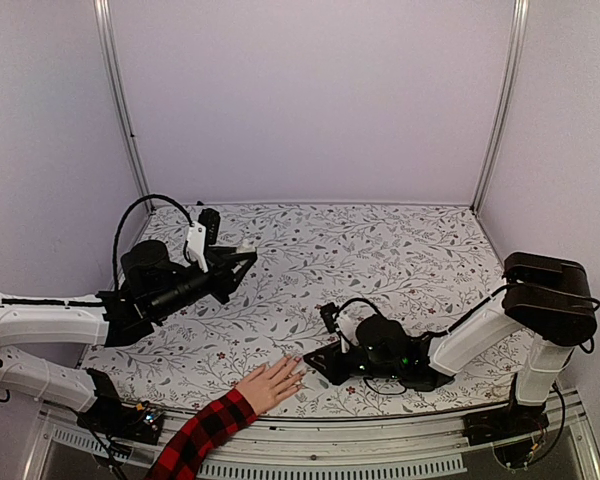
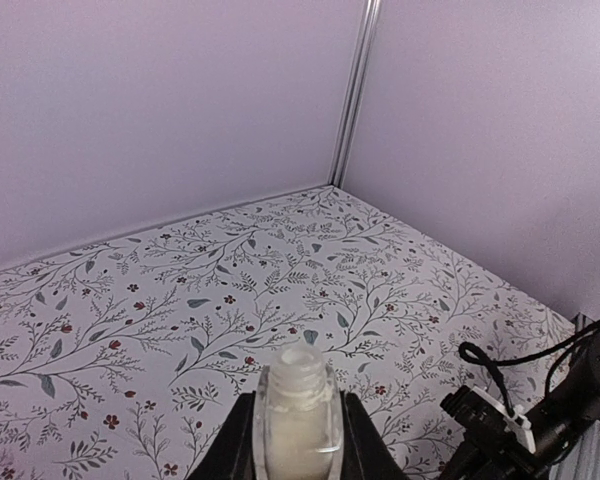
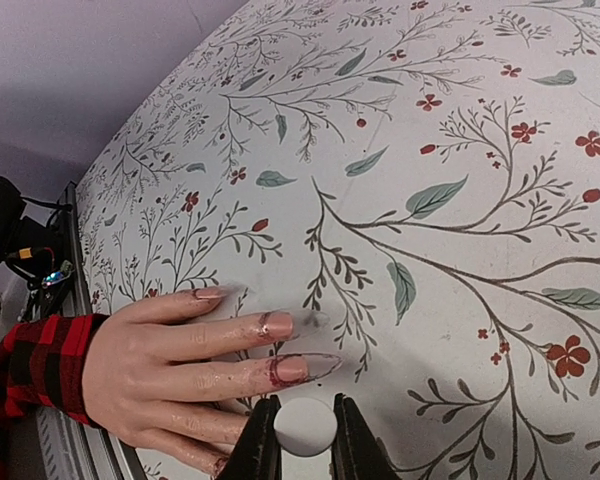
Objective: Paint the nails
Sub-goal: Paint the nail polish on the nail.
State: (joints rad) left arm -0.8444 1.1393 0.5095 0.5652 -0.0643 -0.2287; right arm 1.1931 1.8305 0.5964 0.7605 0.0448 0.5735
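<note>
1. The left jaws are closed on a small clear bottle (image 2: 300,408), one jaw on each side. The bottle stands upright with its threaded neck bare, no cap on it. It's held up above the floral tabletop (image 2: 180,290) over on the left side, well apart from the hand.
2. The right jaws sit low near the front edge of the tabletop. They're nearly closed and pinching a white round cap (image 3: 305,426). I can't tell what hangs under the cap, since the jaws hide it.
3. The hand (image 3: 150,360) lies flat and palm down on the tabletop between the two arms. Its fingers are spread and point at the right jaws, and a red-and-black plaid sleeve (image 3: 35,365) covers the wrist.
4. The nails (image 3: 277,324) are long and glossy and rest right on the tabletop. The one closest to the cap has a reddish smear on the skin around it, and its tip sits just beside the jaws. From the top camera they're small but can be made out.
</note>
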